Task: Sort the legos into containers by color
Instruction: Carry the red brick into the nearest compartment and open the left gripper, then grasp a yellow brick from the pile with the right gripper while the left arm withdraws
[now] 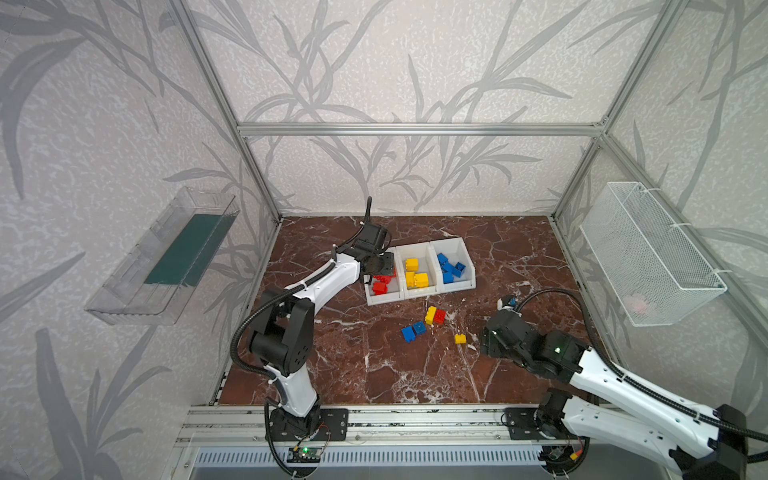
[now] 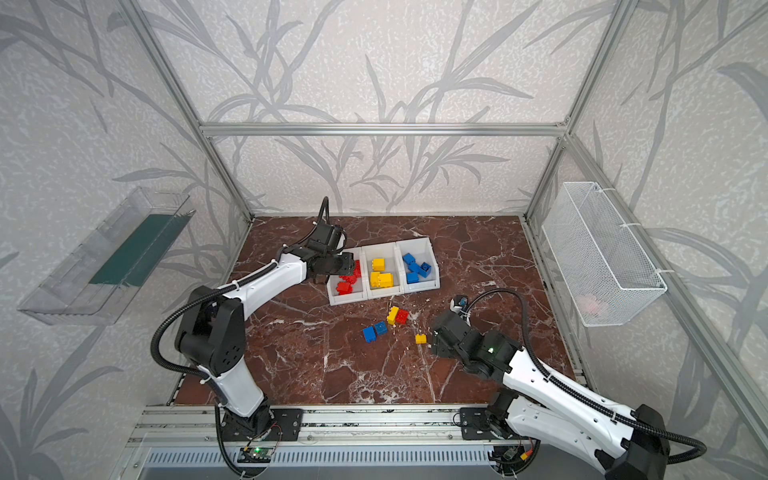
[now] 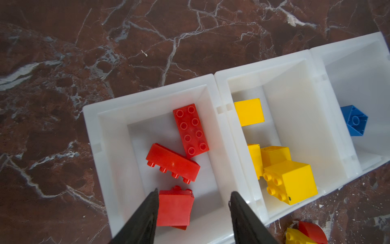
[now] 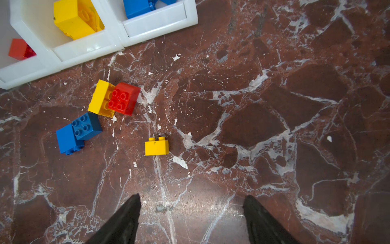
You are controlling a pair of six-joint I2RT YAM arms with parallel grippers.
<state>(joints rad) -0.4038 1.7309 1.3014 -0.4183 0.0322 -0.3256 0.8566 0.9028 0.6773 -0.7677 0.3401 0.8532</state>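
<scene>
The containers stand a little below the centre of both top views: three white bins joined in a row on the brown marbled table. In those views the left bin holds red legos, the middle bin yellow legos and the right bin blue legos.

The left gripper hangs over the red bin with its claw released and the jaws parted. A short red brick lies between the jaws, just beside one finger and clear of the other. Two long red bricks lie deeper in the same bin.

Below the bins in the top views, five pieces lie loose on the table. A yellow brick touches a red cube. To their lower left are two blue bricks, touching each other. A small yellow brick lies alone to the lower right.

The right gripper is right of centre, near that small yellow brick. Its claw is spread wide over bare table and holds nothing.

The stud tops show only rings; any moulded lettering is too small to read.

A clear tray hangs on the left wall and a wire basket on the right wall.
</scene>
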